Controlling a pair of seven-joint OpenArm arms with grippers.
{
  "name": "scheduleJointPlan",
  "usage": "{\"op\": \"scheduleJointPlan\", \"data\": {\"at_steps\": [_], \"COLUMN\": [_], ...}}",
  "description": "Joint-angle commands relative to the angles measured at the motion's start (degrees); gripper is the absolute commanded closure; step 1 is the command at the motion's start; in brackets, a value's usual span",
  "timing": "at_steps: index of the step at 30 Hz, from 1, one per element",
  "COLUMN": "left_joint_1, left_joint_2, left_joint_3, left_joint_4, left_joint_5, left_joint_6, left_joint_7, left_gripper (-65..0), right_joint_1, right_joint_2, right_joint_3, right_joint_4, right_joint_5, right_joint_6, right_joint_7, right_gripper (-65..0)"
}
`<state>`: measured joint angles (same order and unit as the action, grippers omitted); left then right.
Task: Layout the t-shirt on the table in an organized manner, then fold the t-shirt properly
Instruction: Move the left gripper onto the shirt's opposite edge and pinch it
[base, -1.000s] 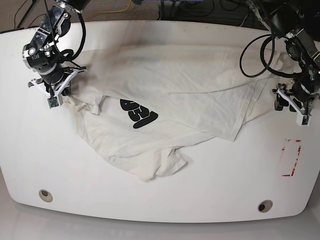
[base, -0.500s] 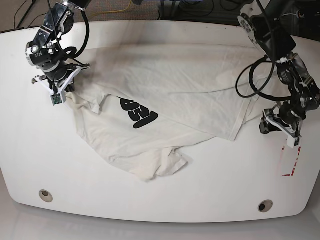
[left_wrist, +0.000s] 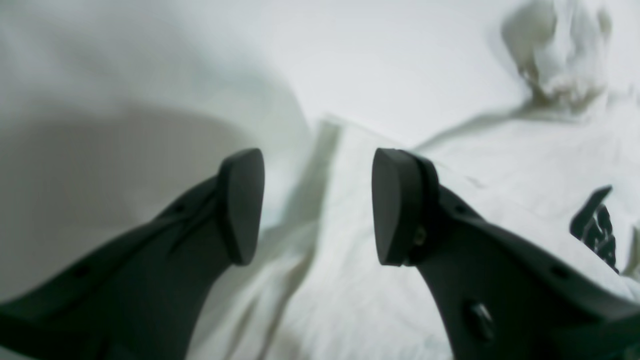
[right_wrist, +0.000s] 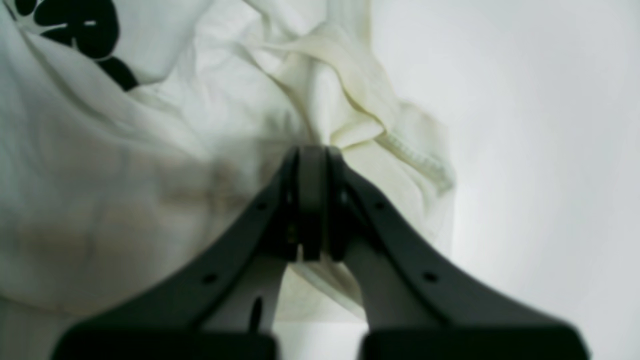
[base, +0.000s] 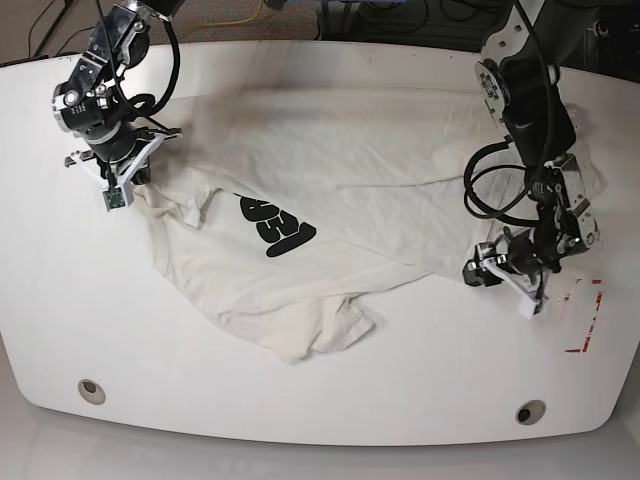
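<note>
The white t-shirt lies crumpled across the table, with black lettering showing on a folded-over part. My right gripper is at the shirt's left edge. In the right wrist view it is shut on a ribbed fold of the t-shirt. My left gripper hovers at the shirt's lower right corner. Seen from the left wrist, it stands open with the t-shirt and its hem corner below the gap; nothing is pinched.
A red tape rectangle is marked near the table's right edge, just beyond my left gripper. Two grey grommet holes sit near the front edge. Black cables loop from the left arm above the shirt's right side.
My left arm has swung from the table's right edge down and inward to the shirt's lower right corner, still open. My right gripper has shifted slightly and keeps its pinch.
</note>
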<state>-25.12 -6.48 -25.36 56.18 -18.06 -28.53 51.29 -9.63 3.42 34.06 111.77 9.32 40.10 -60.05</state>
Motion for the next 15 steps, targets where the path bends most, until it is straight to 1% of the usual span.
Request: {"op": "scheduleJointPlan", "data": {"at_steps": [1, 5, 10, 14, 15], "left_joint_1": [-2.26, -2.61, -3.75, -3.75, -3.75], "left_joint_2": [-0.68, -0.68, -0.68, -0.68, -0.68], "left_joint_3": [0.88, 2.99, 6.33, 7.12, 7.12], "left_joint_4": [-1.37, -4.53, -6.29, -6.21, -6.21], "left_joint_5": [-0.97, -0.97, -1.14, -1.23, -1.23], "left_joint_6": [-0.17, -0.08, -0.34, -0.34, -0.34], "left_joint_7": [-4.03, -6.85, -6.58, -5.27, -5.0], "left_gripper": [-32.5, -32.5, -31.9, -31.5, -30.4], "right_joint_1": [0.44, 0.44, 0.44, 0.44, 0.44], "right_joint_2": [0.67, 0.67, 0.67, 0.67, 0.67], "right_joint_3": [0.18, 0.18, 0.35, 0.35, 0.35], "right_joint_4": [1.07, 1.07, 1.07, 1.07, 1.07], "right_joint_5": [0.48, 0.48, 0.48, 0.48, 0.48], "right_joint_6": [-0.1, -0.1, -0.1, -0.1, -0.1], "right_joint_7": [1.19, 1.19, 1.19, 1.19, 1.19], "right_gripper": [-0.2, -0.2, -0.2, -0.2, -0.2]}}
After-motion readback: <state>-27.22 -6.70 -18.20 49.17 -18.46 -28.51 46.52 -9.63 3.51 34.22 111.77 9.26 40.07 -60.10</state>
